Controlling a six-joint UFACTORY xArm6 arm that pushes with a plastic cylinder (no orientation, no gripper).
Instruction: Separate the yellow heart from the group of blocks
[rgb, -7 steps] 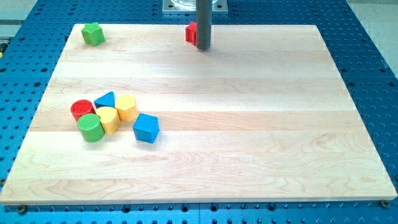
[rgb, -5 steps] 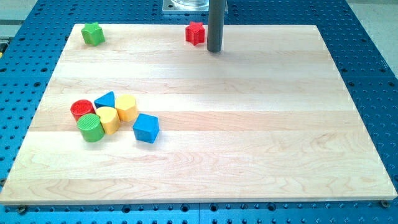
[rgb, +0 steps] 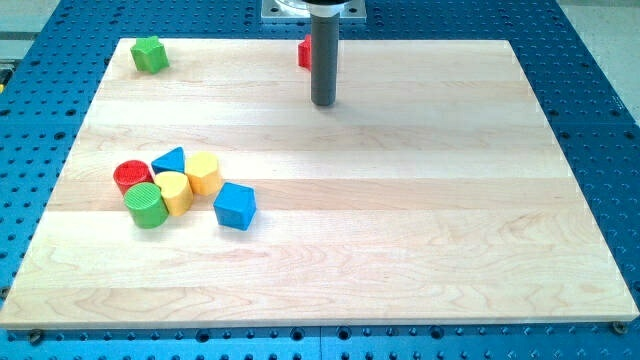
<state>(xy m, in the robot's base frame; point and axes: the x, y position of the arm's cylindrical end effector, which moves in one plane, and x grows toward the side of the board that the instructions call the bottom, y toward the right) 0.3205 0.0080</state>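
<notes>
The yellow heart (rgb: 174, 191) lies in a tight group at the view's left, touching the green cylinder (rgb: 145, 204), the red cylinder (rgb: 131, 176), the blue triangle (rgb: 171, 160) and the yellow hexagon (rgb: 203, 173). A blue cube (rgb: 236, 206) sits just right of the group. My tip (rgb: 322, 102) stands on the board near the view's top centre, far up and right of the group, touching no block.
A red block (rgb: 304, 52) at the top edge is partly hidden behind the rod. A green block (rgb: 150, 54) sits at the board's top left corner. The wooden board (rgb: 420, 230) lies on a blue perforated table.
My tip has moved toward the view's bottom and slightly left, away from the red block. No block has moved.
</notes>
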